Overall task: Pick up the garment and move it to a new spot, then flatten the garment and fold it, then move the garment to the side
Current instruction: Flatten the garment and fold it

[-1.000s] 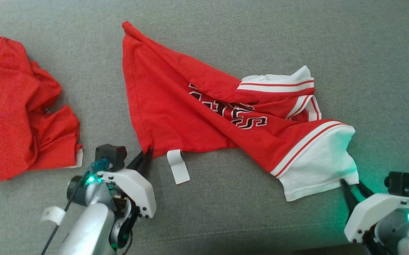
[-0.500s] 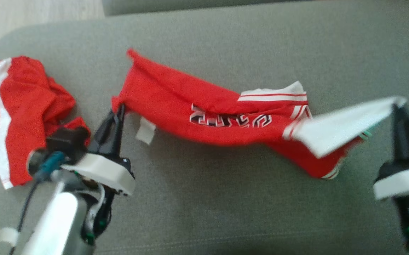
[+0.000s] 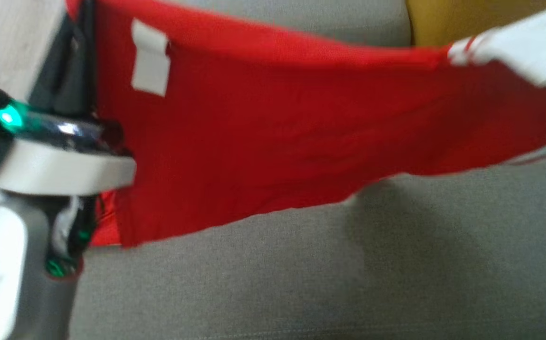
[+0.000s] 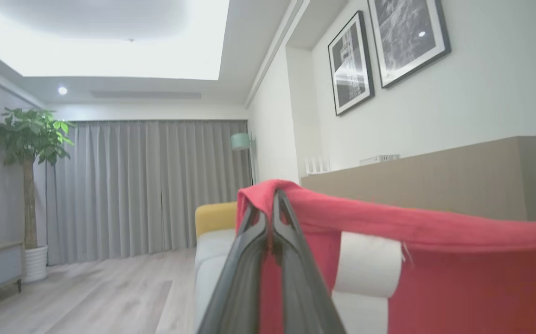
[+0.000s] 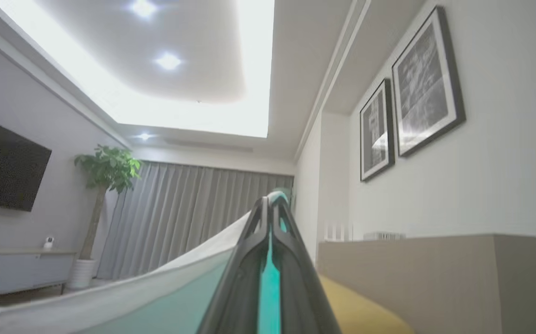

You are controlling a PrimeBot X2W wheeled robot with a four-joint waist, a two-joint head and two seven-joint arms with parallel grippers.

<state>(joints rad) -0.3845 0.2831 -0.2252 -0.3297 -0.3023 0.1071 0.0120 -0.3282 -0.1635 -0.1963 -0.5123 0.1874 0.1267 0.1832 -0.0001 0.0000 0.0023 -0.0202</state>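
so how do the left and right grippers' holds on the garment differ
The left gripper pinches a red edge of the garment beside a white tag; the right gripper pinches white cloth. The left gripper tilts upward; the right gripper tilts further upward. Both are shut on the garment, stretched between them above the grey sofa.

Heavy motion blur across the head view: the garment point(image 3: 273, 132) runs off the top and right edges, and the left gripper point(image 3: 80, 14) has its fingertips cut off at the upper-left edge.
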